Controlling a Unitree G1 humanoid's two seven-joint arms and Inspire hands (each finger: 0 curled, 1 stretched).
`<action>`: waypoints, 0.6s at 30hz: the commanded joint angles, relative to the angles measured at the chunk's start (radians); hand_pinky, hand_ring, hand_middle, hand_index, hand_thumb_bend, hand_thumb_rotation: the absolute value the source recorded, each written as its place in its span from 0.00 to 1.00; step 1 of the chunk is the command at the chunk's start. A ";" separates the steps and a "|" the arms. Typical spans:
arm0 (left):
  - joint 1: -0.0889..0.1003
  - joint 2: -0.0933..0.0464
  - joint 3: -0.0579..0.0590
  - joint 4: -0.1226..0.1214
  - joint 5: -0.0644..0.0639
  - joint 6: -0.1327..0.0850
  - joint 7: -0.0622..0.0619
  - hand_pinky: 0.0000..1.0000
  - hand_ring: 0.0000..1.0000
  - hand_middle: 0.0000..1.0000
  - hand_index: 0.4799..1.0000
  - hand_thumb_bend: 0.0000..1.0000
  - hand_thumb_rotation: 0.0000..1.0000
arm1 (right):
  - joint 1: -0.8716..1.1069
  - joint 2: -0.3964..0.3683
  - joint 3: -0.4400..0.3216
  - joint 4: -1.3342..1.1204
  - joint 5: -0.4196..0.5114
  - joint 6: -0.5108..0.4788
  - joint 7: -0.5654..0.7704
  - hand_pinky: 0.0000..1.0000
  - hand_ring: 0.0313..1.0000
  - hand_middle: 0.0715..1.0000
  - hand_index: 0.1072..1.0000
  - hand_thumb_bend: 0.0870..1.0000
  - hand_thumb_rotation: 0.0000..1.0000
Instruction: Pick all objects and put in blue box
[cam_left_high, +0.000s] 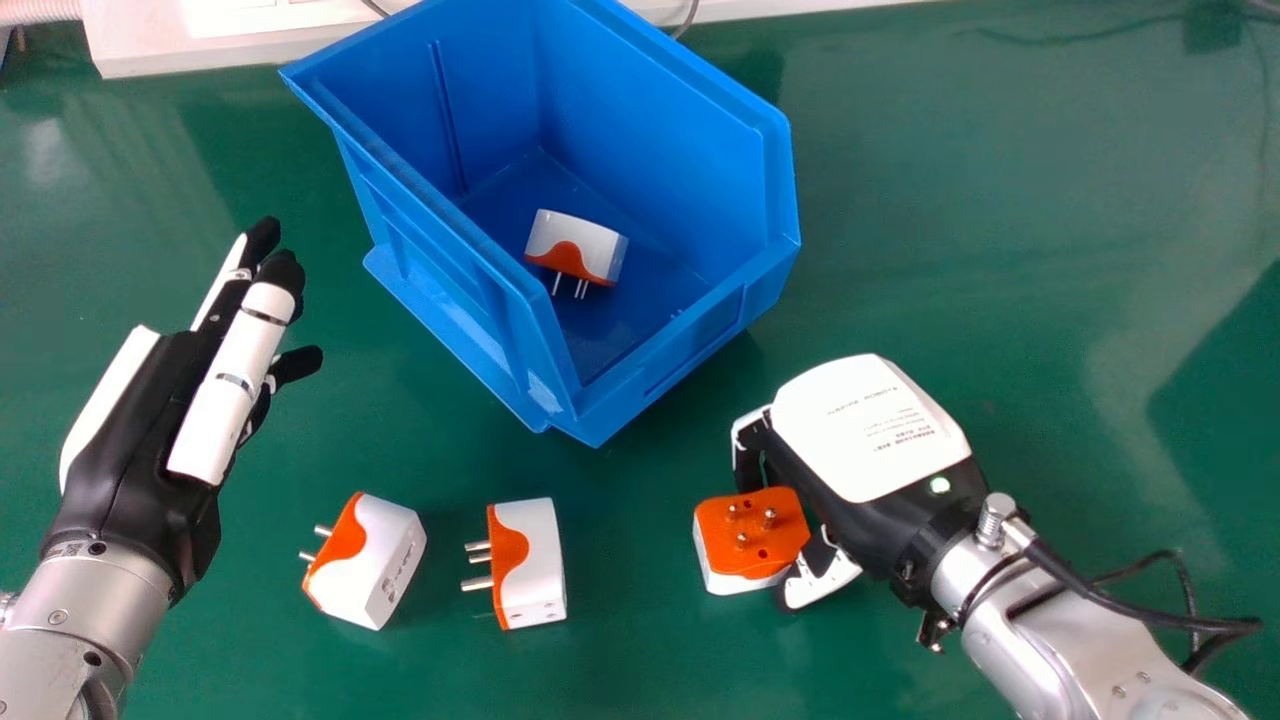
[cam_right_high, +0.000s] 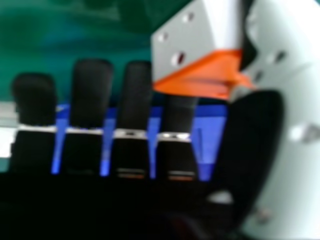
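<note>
A white-and-orange plastic plug adapter (cam_left_high: 720, 540), prongs up, sits at lower centre-right of the frame, between the bent fingers and thumb of the robot's right hand (cam_left_high: 868, 440). The grasp appears to be the step in hand; whether the adapter is lifted, I cannot tell. Next calls for a secure hold, then a raise over the near wall of the open blue plastic box (cam_left_high: 650, 385), upper centre. One similar adapter (cam_left_high: 590, 240) lies inside. Two more (cam_left_high: 385, 560) (cam_left_high: 530, 560) wait on the green tabletop (cam_left_high: 1000, 220), lower left. The left hand (cam_left_high: 150, 430), at left, is idle, fingers straight.
</note>
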 joint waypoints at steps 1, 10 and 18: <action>-0.012 0.017 0.000 -0.029 0.003 0.000 0.004 0.91 0.98 1.00 1.00 0.43 1.00 | 0.004 -0.023 0.025 0.065 -0.049 0.024 0.044 0.25 0.29 0.45 0.43 0.48 0.01; -0.015 0.020 -0.002 -0.038 0.003 0.014 0.007 0.92 0.98 1.00 1.00 0.43 1.00 | -0.028 -0.043 0.051 0.068 -0.066 0.040 0.125 0.23 0.37 0.44 0.43 0.47 0.00; -0.015 0.022 -0.005 -0.032 0.006 0.012 0.009 0.92 0.99 1.00 1.00 0.43 1.00 | -0.021 -0.037 0.043 0.060 -0.053 0.061 0.144 0.18 0.39 0.45 0.43 0.47 0.00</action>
